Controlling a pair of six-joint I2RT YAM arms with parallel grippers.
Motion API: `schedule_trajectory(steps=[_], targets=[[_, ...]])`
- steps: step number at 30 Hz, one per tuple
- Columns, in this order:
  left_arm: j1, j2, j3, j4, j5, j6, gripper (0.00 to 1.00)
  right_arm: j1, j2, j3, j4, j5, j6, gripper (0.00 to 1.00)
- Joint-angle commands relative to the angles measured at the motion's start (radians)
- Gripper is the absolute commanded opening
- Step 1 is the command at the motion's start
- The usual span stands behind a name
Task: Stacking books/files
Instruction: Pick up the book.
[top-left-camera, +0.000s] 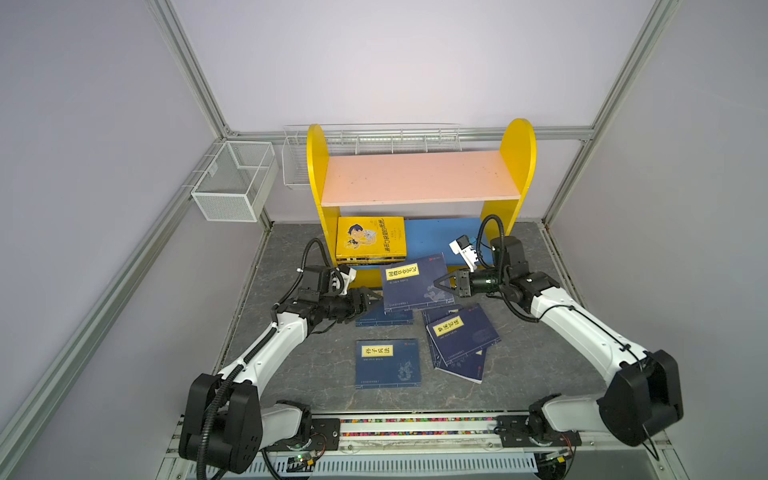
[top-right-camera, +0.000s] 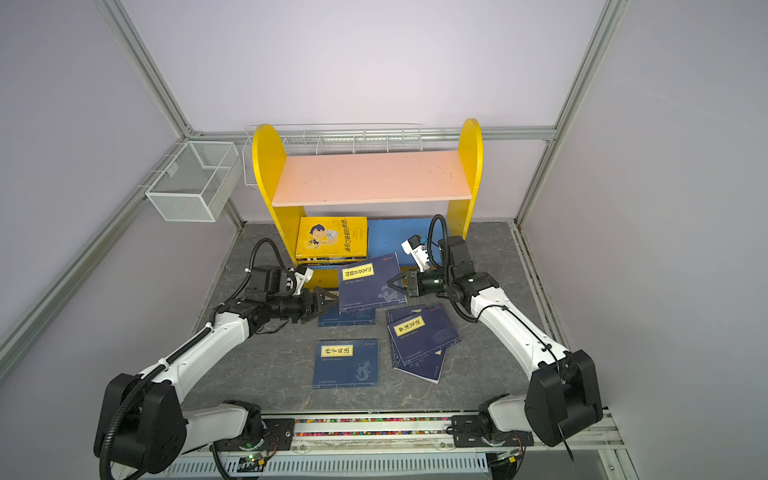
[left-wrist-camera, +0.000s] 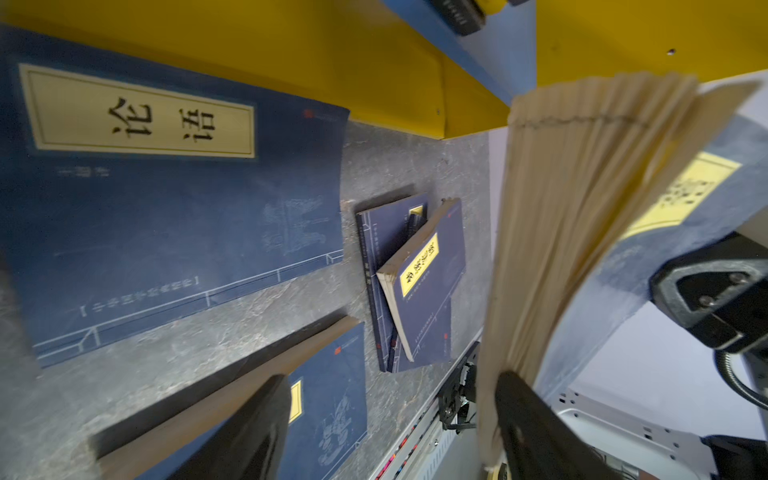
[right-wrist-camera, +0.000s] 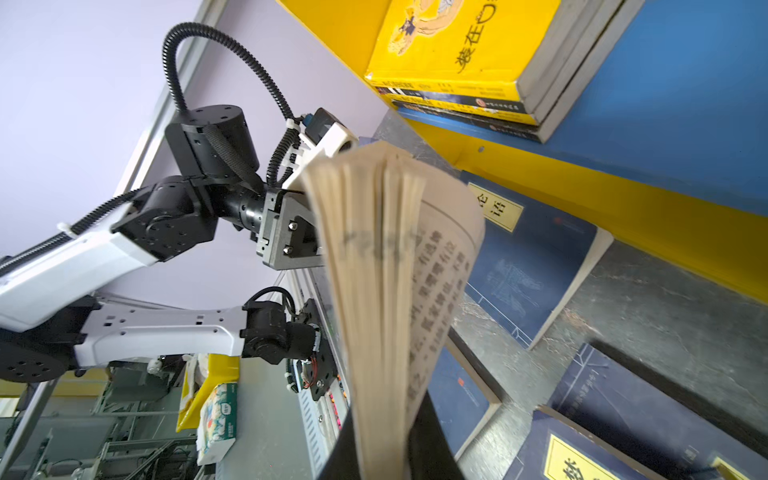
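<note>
My right gripper (top-left-camera: 442, 286) (right-wrist-camera: 384, 440) is shut on the right edge of a navy book (top-left-camera: 415, 282) (top-right-camera: 370, 282) and holds it tilted above the table, its pages (right-wrist-camera: 374, 291) fanning. My left gripper (top-left-camera: 372, 297) (left-wrist-camera: 386, 432) stands open at that book's left edge (left-wrist-camera: 582, 208), which lies against one finger (left-wrist-camera: 532, 428). A second navy book (top-left-camera: 384, 318) (left-wrist-camera: 166, 187) lies flat underneath. A third (top-left-camera: 387, 363) lies nearer the front. A loose pile of navy books (top-left-camera: 461, 336) (left-wrist-camera: 415, 282) sits at the right. A stack topped by a yellow book (top-left-camera: 370, 241) (right-wrist-camera: 457, 50) rests on the blue lower shelf (top-left-camera: 432, 237).
The bookshelf, with yellow side panels and a pink top board (top-left-camera: 419, 176), stands at the back. A white mesh basket (top-left-camera: 232, 180) hangs on the left wall, and a wire rack (top-left-camera: 374, 137) runs behind the shelf. The arms' base rail (top-left-camera: 415, 428) runs along the front edge.
</note>
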Motion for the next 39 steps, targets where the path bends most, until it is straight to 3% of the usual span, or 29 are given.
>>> schedule_trajectory(steps=[1, 8, 13, 16, 25, 33, 36, 39], targets=[[-0.011, -0.029, -0.008, 0.208, 0.124, -0.067, 0.79, 0.004, -0.014, -0.011, 0.074, -0.079, 0.04, 0.07], [-0.047, -0.014, 0.02, 0.266, 0.165, -0.079, 0.68, -0.001, -0.01, -0.022, 0.108, -0.051, 0.071, 0.08], [-0.044, -0.049, 0.037, 0.088, -0.035, 0.01, 0.7, -0.059, -0.046, -0.071, 0.213, 0.002, 0.148, 0.08], [-0.035, -0.063, 0.015, 0.075, -0.118, -0.001, 0.71, -0.095, -0.062, -0.081, 0.223, 0.003, 0.166, 0.08], [-0.046, -0.038, -0.007, 0.303, 0.039, -0.082, 0.75, -0.102, -0.058, -0.07, 0.214, -0.061, 0.151, 0.08], [-0.103, 0.056, 0.045, 0.342, 0.041, -0.07, 0.74, -0.049, -0.036, -0.062, 0.263, -0.125, 0.173, 0.08], [-0.103, 0.064, 0.048, 0.377, 0.048, -0.089, 0.62, -0.043, -0.03, -0.062, 0.261, -0.127, 0.175, 0.08], [-0.105, 0.055, 0.047, 0.399, 0.061, -0.095, 0.33, -0.043, -0.024, -0.062, 0.233, -0.099, 0.162, 0.09]])
